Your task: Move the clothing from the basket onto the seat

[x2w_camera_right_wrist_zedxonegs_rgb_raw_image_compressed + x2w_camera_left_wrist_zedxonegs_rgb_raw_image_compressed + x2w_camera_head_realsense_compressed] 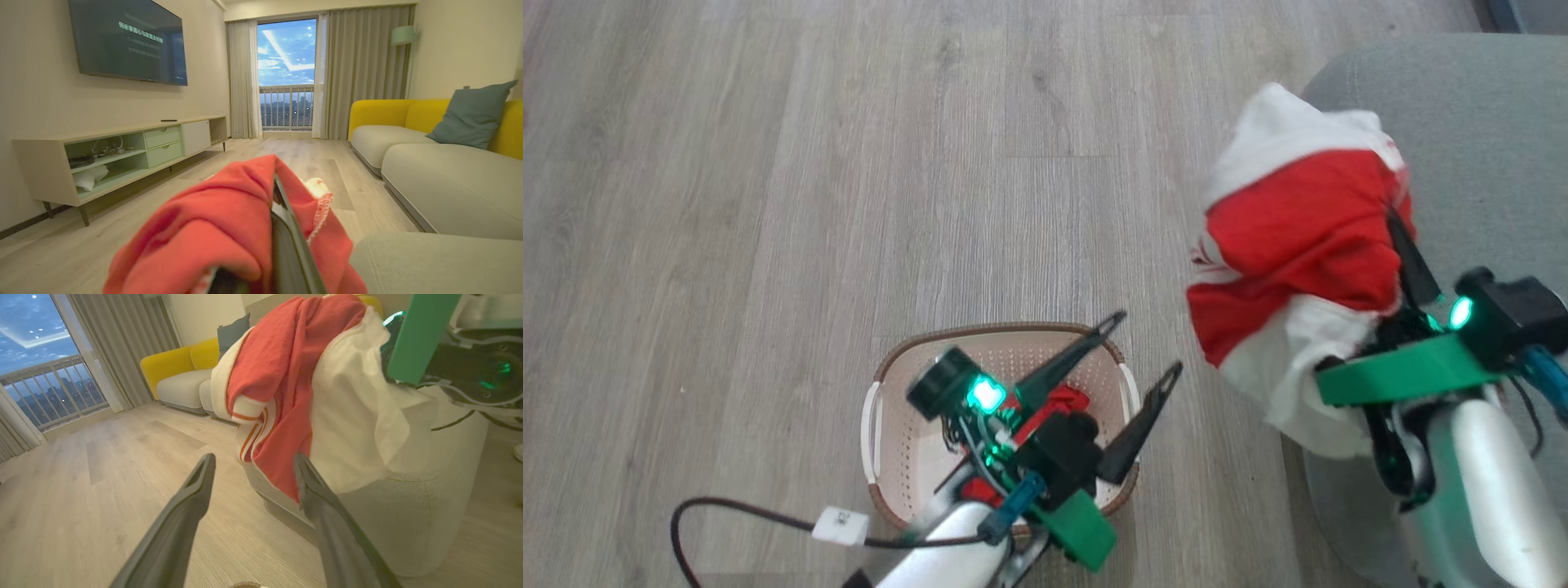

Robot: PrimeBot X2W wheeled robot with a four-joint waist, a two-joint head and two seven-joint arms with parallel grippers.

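Looks down on a pale wooden floor [849, 163], with a small cream basket [907, 441] at lower centre and a grey-green seat [1478, 122] along the right edge. Holds a red and white garment [1298, 229] aloft in the right gripper [1405, 245], pressed together on a fold of the cloth and half buried in it. Hangs that garment in a loose bunch at the seat's rounded corner, partly above the cushion and partly above the floor, not yet laid down. Hovers the left gripper [1147, 341] over the basket, spread wide and holding nothing. Shows a second red garment [1066, 400] down inside the basket, mostly hidden beneath that gripper's wrist. From the left wrist, looks past the two spread fingers at the lifted garment, draped in front of the seat's pale side.

Appears to be mid-carry with the first piece: out of the basket, brought to the seat, not released. Calls next for moving the right gripper further in over the cushion, lowering to rest the cloth on the upholstery, then spreading the fingers well inside the rounded edge to avoid a slide to the floor. After that, probably calls for dropping the left gripper into the basket, closing on the remaining red cloth, and lifting it clear without tipping the light basket.
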